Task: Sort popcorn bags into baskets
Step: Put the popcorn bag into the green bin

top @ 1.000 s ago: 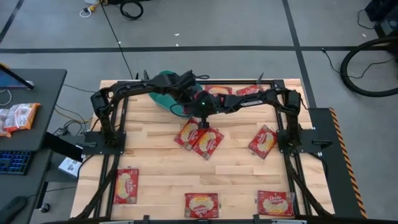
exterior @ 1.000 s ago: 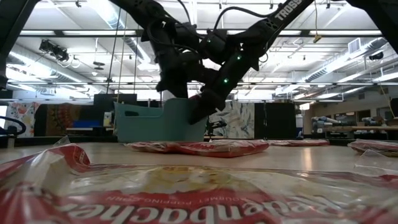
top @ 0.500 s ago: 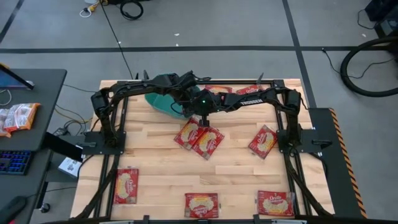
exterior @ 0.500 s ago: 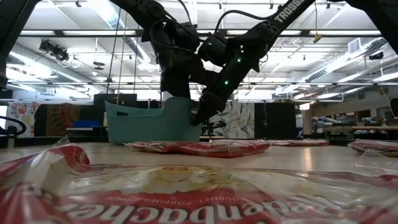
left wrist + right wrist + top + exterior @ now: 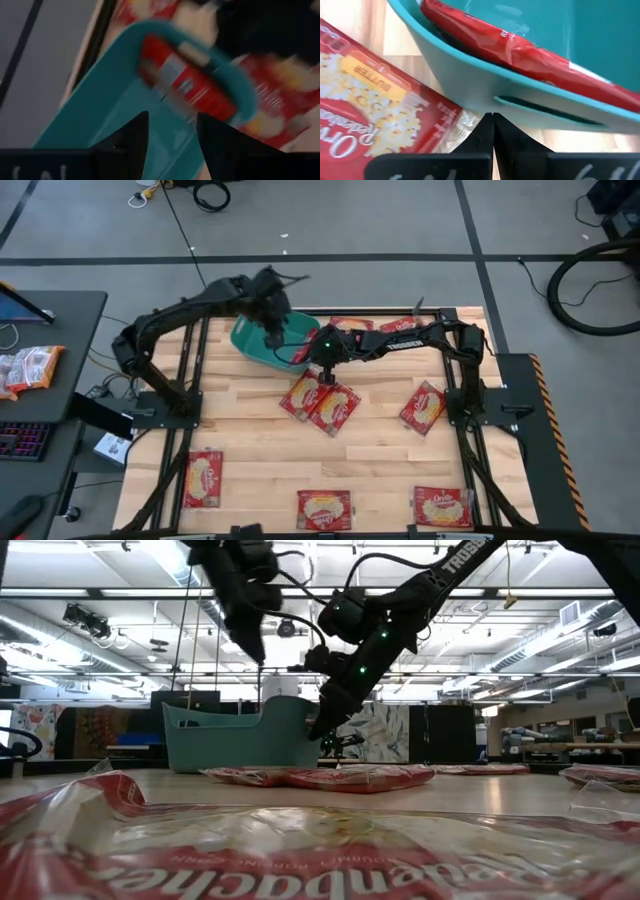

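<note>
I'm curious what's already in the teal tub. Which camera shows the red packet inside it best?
The right wrist view: the red packet runs across the top of the picture, lying in the teal tub. The left wrist view shows it blurred. The high view shows only a red sliver beside the arms. The low view shows only the tub's wall.

1. Even, bright overhead light falls on the desk (image 5: 250, 435) in the high view; shadows under the arms are soft and faint.
2. In the low view, ceiling strip lights (image 5: 520, 640) glare, and the arms show as dark silhouettes.
3. The nearest popcorn bag (image 5: 300, 850) there is out of focus.
4. The left wrist view is dim and motion-blurred; the right wrist view is bright and sharp.
</note>
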`<action>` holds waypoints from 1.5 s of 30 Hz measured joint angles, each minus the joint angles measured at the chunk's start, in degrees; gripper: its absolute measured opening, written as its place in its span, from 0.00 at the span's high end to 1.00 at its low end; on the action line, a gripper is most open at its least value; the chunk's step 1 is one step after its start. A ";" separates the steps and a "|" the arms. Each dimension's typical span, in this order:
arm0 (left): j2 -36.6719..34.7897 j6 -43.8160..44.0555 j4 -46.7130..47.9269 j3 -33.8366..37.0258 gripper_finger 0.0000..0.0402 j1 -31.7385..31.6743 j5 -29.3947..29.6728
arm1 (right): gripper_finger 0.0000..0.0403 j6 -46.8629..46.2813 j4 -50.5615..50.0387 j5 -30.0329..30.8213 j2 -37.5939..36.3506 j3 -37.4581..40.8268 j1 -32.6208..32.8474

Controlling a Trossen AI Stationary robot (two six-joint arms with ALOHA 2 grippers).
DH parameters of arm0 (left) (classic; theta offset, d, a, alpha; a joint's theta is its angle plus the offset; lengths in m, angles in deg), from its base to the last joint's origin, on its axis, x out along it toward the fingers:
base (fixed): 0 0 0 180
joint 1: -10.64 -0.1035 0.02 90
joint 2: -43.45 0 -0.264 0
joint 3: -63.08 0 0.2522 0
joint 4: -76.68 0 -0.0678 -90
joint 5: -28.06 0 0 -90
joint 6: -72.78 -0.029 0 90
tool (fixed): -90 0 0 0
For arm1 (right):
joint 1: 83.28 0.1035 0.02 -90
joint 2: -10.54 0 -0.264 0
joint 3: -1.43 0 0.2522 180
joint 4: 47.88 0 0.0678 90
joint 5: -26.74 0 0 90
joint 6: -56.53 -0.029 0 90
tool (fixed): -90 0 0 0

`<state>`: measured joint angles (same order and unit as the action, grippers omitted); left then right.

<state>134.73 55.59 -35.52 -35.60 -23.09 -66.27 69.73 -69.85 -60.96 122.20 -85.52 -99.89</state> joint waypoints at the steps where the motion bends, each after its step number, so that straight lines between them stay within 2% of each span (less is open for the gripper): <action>1: -0.60 -0.41 1.64 0.00 0.57 -1.18 0.06 | 0.98 -1.34 -1.27 0.17 -0.84 0.00 0.30; 6: -2.61 -1.43 12.43 0.02 0.57 -3.93 -3.71 | 0.98 -7.16 -13.50 3.30 -6.72 -0.01 4.09; 9: -3.29 -3.16 16.88 0.02 0.57 -2.51 -4.67 | 0.99 -8.35 -19.04 4.11 -9.76 0.00 7.92; 12: -3.29 -2.68 17.71 0.02 0.57 0.00 -4.91 | 0.99 -10.64 -19.47 4.13 -10.68 0.00 11.35; 19: -6.33 2.01 21.53 0.07 0.57 8.57 -6.31 | 0.99 -16.18 -10.42 7.57 -4.04 0.00 17.00; 21: -7.72 5.65 23.11 0.07 0.57 11.91 -6.44 | 0.99 -15.86 -6.75 8.09 -1.00 0.00 18.38; 23: -9.59 10.58 24.32 0.07 0.57 15.57 -6.43 | 0.99 -15.90 -4.48 11.27 1.85 0.00 19.47; 26: -12.05 20.76 23.55 0.07 0.57 22.31 -5.54 | 0.98 -20.64 -4.84 15.83 5.38 0.02 20.03; 29: -14.51 32.70 22.54 0.07 0.57 30.72 -1.74 | 0.98 -29.24 -5.52 16.49 6.99 -0.17 20.27; 31: -15.52 40.27 22.50 0.07 0.57 36.93 2.33 | 0.98 -34.85 -4.67 13.27 7.64 -0.22 20.66; 34: -16.14 52.33 22.49 0.07 0.57 46.86 9.52 | 0.98 -40.77 0.72 2.47 7.82 -0.12 22.26; 36: -16.08 60.10 22.49 0.07 0.57 53.47 13.38 | 0.98 -42.16 4.74 -5.53 7.42 0.20 24.16; 37: -15.99 63.60 22.45 0.07 0.57 56.97 15.10 | 0.98 -42.20 6.77 -7.61 6.86 0.26 25.08; 40: -14.65 74.81 22.39 0.07 0.57 66.69 22.38 | 0.98 -41.72 9.41 -6.27 2.79 0.13 27.61; 45: -10.93 91.50 22.31 0.04 0.57 80.02 34.78 | 0.98 -34.46 1.55 4.04 -2.43 0.11 30.73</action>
<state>123.80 147.08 -13.21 -35.56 56.93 -31.48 35.27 -68.30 -56.91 119.78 -85.41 -69.16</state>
